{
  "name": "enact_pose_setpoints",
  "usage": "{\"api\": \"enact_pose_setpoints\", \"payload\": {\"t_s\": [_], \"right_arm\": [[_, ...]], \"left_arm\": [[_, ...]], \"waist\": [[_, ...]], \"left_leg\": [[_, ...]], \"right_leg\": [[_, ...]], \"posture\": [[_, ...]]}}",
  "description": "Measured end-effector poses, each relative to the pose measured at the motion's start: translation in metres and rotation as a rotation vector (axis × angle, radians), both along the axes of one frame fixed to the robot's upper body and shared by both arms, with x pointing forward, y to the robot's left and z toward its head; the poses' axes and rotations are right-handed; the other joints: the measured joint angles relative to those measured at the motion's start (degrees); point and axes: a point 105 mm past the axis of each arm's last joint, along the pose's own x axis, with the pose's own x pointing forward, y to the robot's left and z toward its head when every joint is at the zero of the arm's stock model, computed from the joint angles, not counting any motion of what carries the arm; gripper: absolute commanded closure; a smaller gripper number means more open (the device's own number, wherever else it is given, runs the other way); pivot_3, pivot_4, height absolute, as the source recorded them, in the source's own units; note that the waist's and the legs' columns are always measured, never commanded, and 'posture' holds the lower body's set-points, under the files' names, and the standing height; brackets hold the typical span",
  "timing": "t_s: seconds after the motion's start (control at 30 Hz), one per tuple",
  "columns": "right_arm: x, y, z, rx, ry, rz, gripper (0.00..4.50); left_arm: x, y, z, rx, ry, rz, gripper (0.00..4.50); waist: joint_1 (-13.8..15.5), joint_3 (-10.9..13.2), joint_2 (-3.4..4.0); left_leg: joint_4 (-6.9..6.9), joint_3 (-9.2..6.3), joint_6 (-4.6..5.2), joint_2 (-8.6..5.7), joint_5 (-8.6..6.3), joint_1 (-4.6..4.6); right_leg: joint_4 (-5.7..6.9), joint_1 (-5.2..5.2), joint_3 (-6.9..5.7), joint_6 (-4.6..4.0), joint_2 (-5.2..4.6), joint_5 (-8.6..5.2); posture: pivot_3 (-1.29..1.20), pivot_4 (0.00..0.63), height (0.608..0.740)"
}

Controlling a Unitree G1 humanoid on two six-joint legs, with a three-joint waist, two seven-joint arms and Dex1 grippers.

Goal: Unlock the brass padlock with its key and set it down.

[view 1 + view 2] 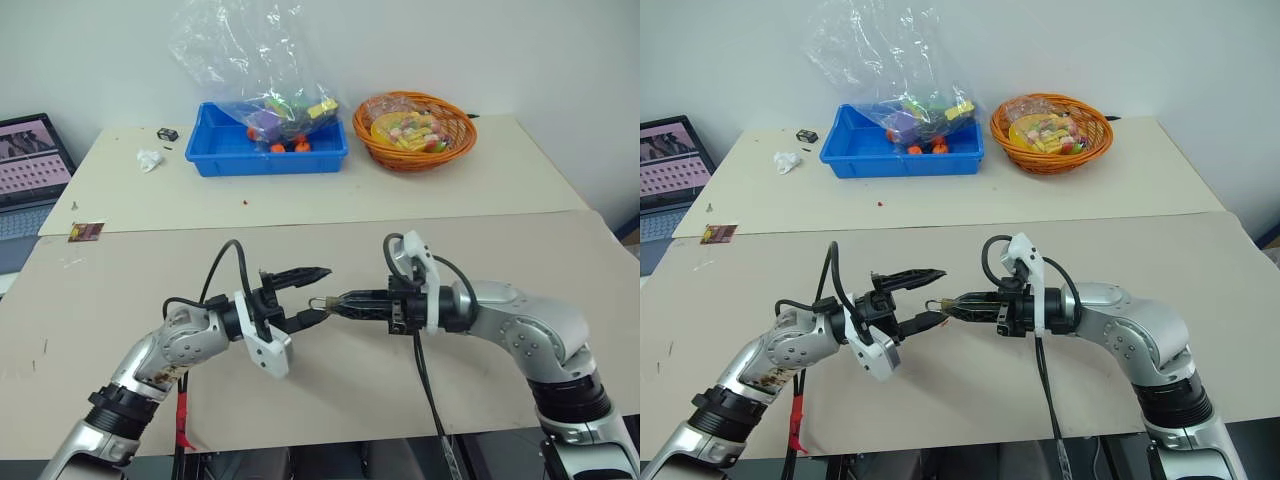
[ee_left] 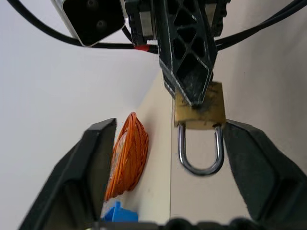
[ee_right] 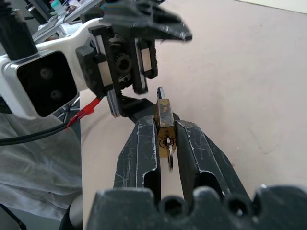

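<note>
Above the tan table my two grippers meet tip to tip. The right gripper (image 1: 336, 302) is shut on the brass padlock (image 3: 163, 115), its fingers pressing the flat sides of the body. In the left wrist view the silver shackle (image 2: 200, 152) sticks out of the padlock (image 2: 199, 108) toward the left gripper, and both its legs enter the body. The key (image 3: 170, 157) sits in the end of the padlock that faces the right wrist, between the right fingers. My left gripper (image 1: 327, 292) is open, one finger on each side of the shackle, and holds nothing.
At the back of the far table stand a blue bin (image 1: 225, 158) with a plastic bag of toys and an orange basket (image 1: 372, 140) of sweets. A laptop (image 1: 30, 165) is at the far left, with crumpled paper (image 1: 150, 160) and a small red scrap (image 1: 86, 232) nearby.
</note>
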Motion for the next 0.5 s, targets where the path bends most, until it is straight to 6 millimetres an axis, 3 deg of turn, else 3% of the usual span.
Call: {"api": "enact_pose_setpoints", "payload": {"t_s": [0.13, 0.27, 0.37, 0.5], "right_arm": [[0.0, -0.003, -0.001, -0.011, 0.002, 0.003, 4.36], [0.0, -0.003, 0.0, -0.011, 0.0, 0.009, 4.36], [0.001, -0.002, 0.003, -0.004, -0.015, 0.009, 4.36], [0.003, -0.002, 0.008, 0.003, -0.035, 0.004, 4.36]], "left_arm": [[0.015, 0.027, -0.013, -0.009, 0.141, 0.107, 0.25], [0.03, 0.04, -0.024, -0.102, 0.359, 0.194, 0.25], [0.036, 0.036, -0.024, -0.21, 0.5, 0.217, 0.91], [0.024, 0.016, -0.011, -0.391, 0.81, 0.121, 2.5]], "waist": [[0.0, 0.0, 0.0], [0.0, 0.0, 0.0], [0.0, 0.0, -0.02], [-0.1, 0.0, -0.03]], "left_leg": [[0.0, 0.0, 0.0, 0.0, 0.0, 0.0], [0.0, -0.01, 0.02, -0.01, -0.01, -0.01], [0.01, -0.01, 0.02, -0.01, -0.01, -0.02], [0.01, -0.02, 0.05, 0.0, -0.03, -0.02]], "right_leg": [[0.0, 0.0, -0.01, 0.02, 0.0, -0.01], [0.0, 0.0, -0.01, 0.05, 0.0, -0.03], [-0.01, 0.0, -0.01, 0.03, 0.0, -0.02], [0.0, -0.02, 0.0, 0.03, 0.0, -0.02]], "posture": [[0.0, 0.15, 0.74], [0.0, 0.15, 0.74], [0.0, 0.15, 0.74], [0.0, 0.15, 0.74]]}}
